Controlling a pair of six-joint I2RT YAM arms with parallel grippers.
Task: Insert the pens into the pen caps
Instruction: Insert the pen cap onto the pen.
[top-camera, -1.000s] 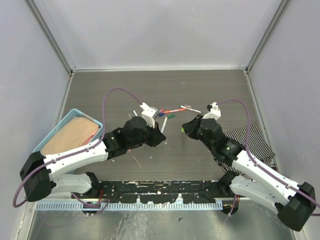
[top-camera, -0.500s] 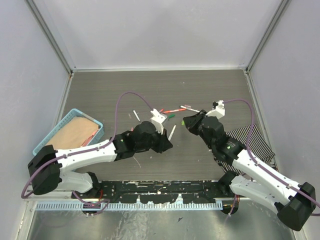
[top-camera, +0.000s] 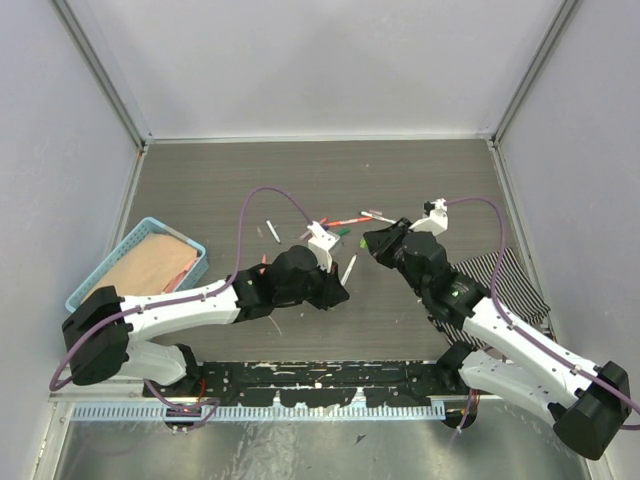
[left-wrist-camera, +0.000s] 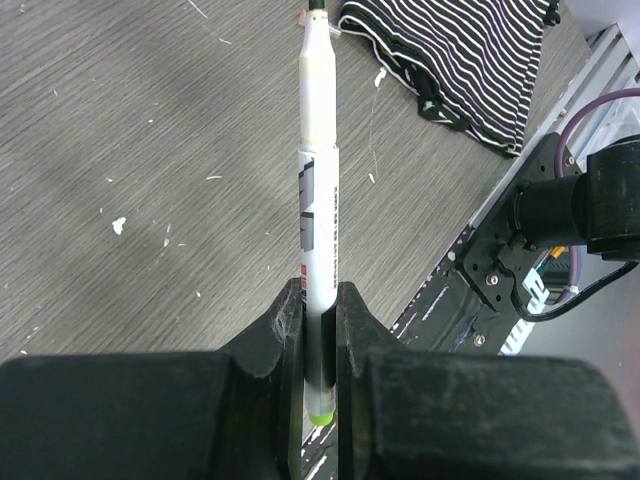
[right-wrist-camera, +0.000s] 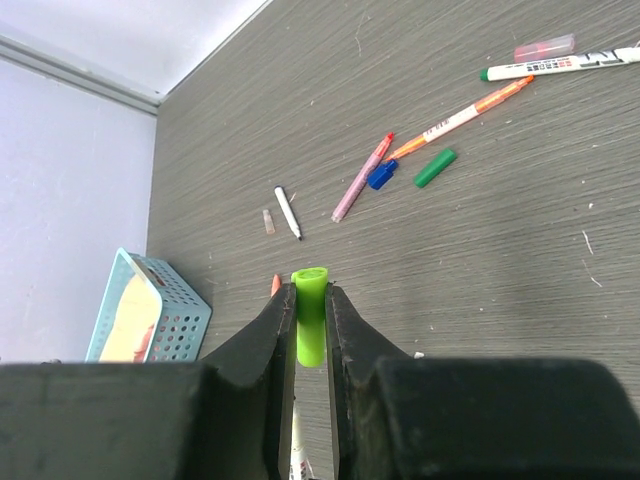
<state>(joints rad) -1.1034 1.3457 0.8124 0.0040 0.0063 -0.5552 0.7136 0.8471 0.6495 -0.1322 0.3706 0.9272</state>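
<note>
Left gripper (left-wrist-camera: 320, 300) clenched on one white-barrelled marker pen with a lime-green tail (left-wrist-camera: 320, 200). Right gripper (right-wrist-camera: 310, 305) pinching one lime-green plastic cap (right-wrist-camera: 311, 335). Both are right of the light-blue plastic basket (right-wrist-camera: 150, 320). Also right of it, loose:
- Four pens: orange (right-wrist-camera: 463, 115), pink (right-wrist-camera: 362, 178), white green-tipped (right-wrist-camera: 560, 66), short white (right-wrist-camera: 288, 212).
- Two caps: blue (right-wrist-camera: 381, 176), dark-green (right-wrist-camera: 435, 168).

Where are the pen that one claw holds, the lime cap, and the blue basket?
pen (left-wrist-camera: 320, 225), left wrist view, middle of its white barrel.
lime cap (right-wrist-camera: 310, 318), right wrist view, middle of its side.
blue basket (right-wrist-camera: 183, 320), right wrist view, its perforated side wall.
</note>
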